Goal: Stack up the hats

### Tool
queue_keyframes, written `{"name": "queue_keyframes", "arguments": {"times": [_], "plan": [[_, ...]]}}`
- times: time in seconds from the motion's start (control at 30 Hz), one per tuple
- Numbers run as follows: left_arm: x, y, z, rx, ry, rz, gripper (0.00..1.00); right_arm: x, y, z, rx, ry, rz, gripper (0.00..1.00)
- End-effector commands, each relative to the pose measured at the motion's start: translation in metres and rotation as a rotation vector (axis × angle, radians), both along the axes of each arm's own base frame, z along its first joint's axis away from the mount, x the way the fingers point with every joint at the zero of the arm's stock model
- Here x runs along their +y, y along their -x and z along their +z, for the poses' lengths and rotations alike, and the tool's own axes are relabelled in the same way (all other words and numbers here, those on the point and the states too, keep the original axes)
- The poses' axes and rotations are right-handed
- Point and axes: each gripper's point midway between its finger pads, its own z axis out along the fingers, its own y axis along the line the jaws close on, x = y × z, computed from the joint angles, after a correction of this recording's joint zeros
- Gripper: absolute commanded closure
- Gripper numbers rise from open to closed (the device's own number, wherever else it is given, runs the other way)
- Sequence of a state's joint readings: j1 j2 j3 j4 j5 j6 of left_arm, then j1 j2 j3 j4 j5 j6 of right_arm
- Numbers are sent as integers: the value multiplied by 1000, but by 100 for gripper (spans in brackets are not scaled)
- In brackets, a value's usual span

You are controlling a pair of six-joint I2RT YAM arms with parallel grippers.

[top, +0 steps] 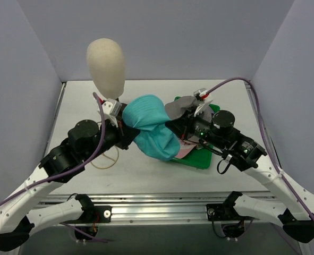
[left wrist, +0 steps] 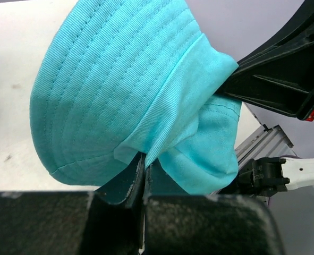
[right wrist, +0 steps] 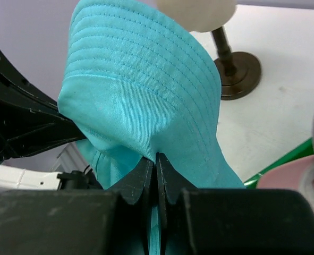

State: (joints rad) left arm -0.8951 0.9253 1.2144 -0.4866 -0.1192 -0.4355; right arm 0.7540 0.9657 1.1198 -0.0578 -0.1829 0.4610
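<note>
A turquoise bucket hat [top: 149, 127] hangs in the air between my two arms, above the middle of the table. My left gripper [left wrist: 145, 159] is shut on a fold of its fabric at the left side [top: 128, 129]. My right gripper [right wrist: 155, 156] is shut on its brim from the other side [top: 172, 129]. A grey floppy hat [top: 179, 107] shows just behind the right wrist. Part of a pink hat [top: 186, 152] lies on the green tray [top: 199, 159], mostly hidden under the turquoise hat; its edge [right wrist: 289, 172] also shows in the right wrist view.
The cream mannequin head [top: 106, 61] stands at the back left on a brown stand [right wrist: 236, 69]. A thin tan ring [top: 104, 159] lies on the table near the left arm. Grey walls close in the table on three sides.
</note>
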Motion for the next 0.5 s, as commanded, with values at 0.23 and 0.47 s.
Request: {"name": "queue_keyframes", "arguments": {"times": [0.23,0.47], "plan": [[124,18,-2,65,-79,399,98,89,-18,42,-105,-10,6,100],[193,18,-29,99,-236,704,98,149,-45,28,-74,51,18,100]]}}
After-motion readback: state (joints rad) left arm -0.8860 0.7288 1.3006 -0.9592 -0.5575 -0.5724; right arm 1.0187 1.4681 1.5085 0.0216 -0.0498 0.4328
